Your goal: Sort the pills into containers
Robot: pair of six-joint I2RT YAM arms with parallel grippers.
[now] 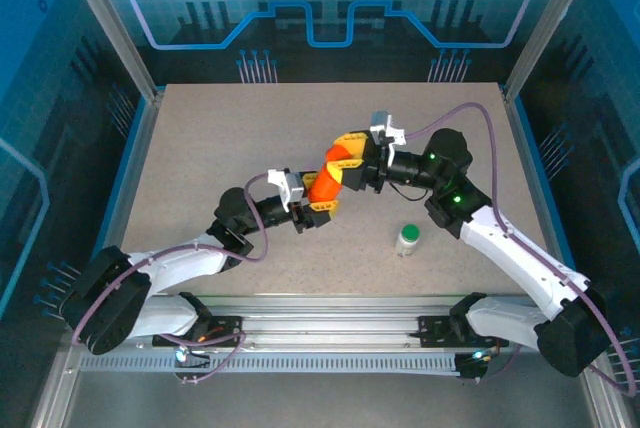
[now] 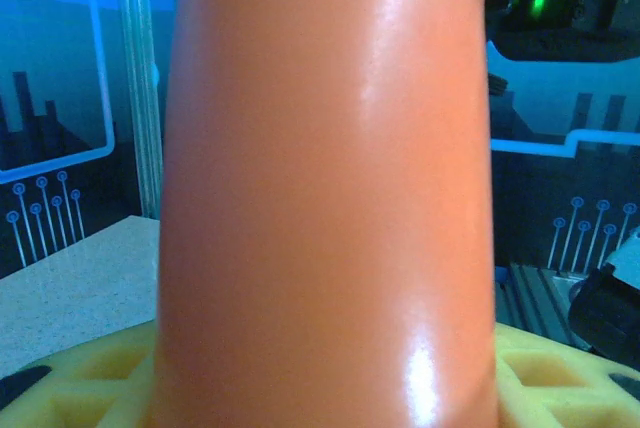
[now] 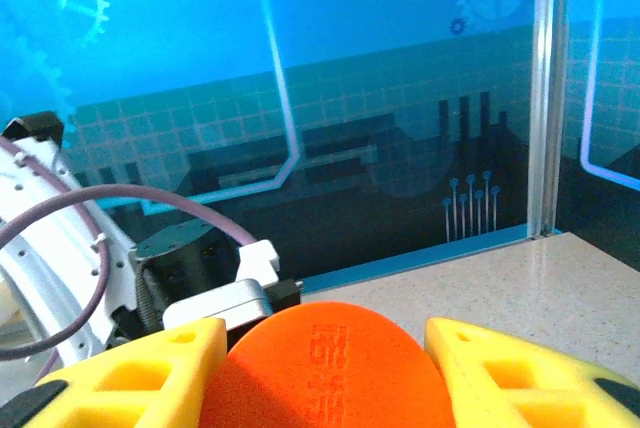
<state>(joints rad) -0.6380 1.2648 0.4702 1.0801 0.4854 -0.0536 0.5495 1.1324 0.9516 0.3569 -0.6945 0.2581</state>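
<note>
An orange pill bottle [image 1: 323, 188] hangs above the middle of the table, held between both arms. My left gripper [image 1: 318, 206] is shut on its body; the smooth orange wall [image 2: 325, 198] stands between the yellow fingers [image 2: 80, 373]. My right gripper [image 1: 345, 161] is shut on the bottle's far end, a flat orange disc with raised lettering [image 3: 325, 368] between its yellow fingers [image 3: 130, 373]. No loose pills are in view.
A small clear bottle with a green cap [image 1: 407, 239] stands on the speckled table [image 1: 200, 148] to the right of the grippers, just in front of the right forearm. Patterned blue walls with metal posts [image 1: 120, 38] enclose the table.
</note>
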